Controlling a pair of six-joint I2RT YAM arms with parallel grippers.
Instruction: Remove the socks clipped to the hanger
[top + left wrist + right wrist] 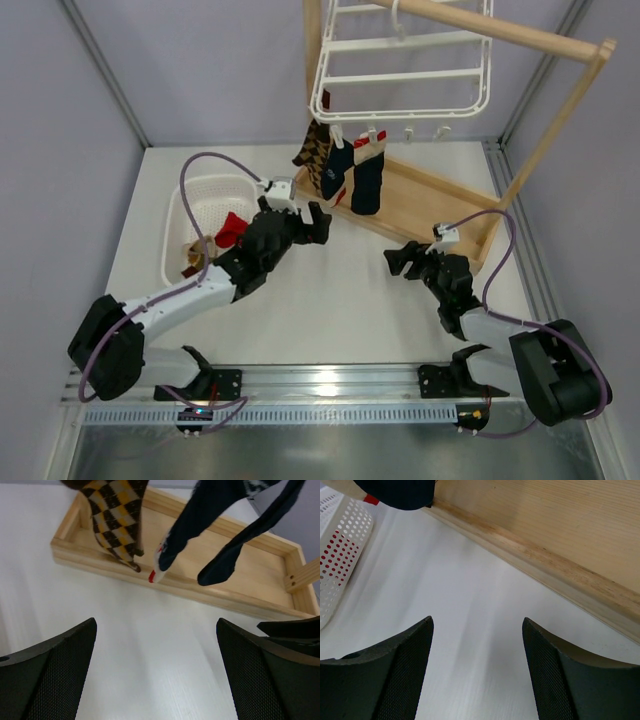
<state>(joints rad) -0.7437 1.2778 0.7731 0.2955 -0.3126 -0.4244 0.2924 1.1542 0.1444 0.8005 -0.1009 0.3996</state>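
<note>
**Socks [345,170] dangle, a tug from trouble**

Clipped to the hanger [400,70] at upper centre, they hang above the left pincer [318,225] and right pincer [398,262], both open and empty. A hard pull could swing the hanger off its rail [500,30].

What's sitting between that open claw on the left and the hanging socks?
Nothing loose. The left wrist view shows only bare table, then the wooden tray with its near rim, between the left gripper and the socks dangling above it.
</note>
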